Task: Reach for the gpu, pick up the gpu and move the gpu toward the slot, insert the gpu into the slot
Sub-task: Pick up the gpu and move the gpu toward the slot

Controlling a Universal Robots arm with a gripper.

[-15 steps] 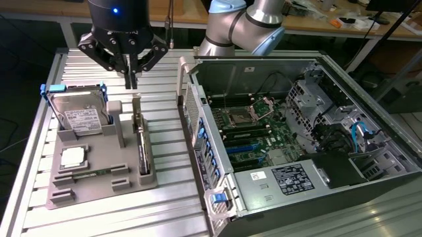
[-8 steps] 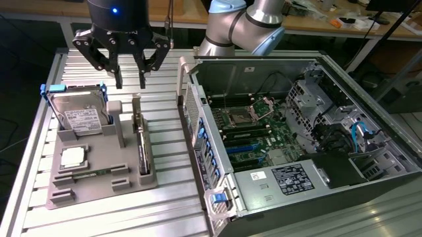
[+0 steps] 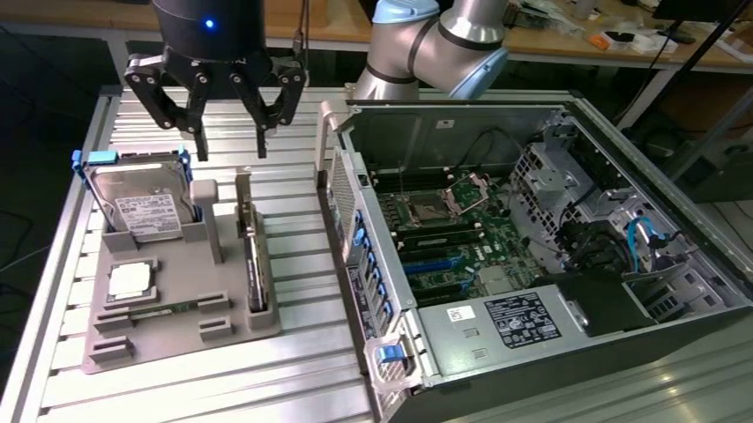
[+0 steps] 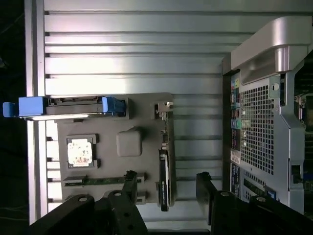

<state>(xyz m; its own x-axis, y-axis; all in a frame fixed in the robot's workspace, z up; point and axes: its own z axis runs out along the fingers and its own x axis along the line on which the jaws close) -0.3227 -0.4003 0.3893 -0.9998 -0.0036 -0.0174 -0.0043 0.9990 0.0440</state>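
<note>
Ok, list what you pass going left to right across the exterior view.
Silver hard drive with white label → thin dark gpu card standing on edge in the grey holder → long narrow blue slot inside the open grey computer case → light blue cable.

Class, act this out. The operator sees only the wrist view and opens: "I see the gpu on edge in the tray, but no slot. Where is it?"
Observer: The blue slot lies on the board inside the open case, to the exterior view's right of the tray.
Operator: Are the jaws touching the gpu?
Observer: No; the jaws hang open, well above it.
Operator: What does the drive's face show?
Observer: A white label; the drive leans back in the tray.
</note>
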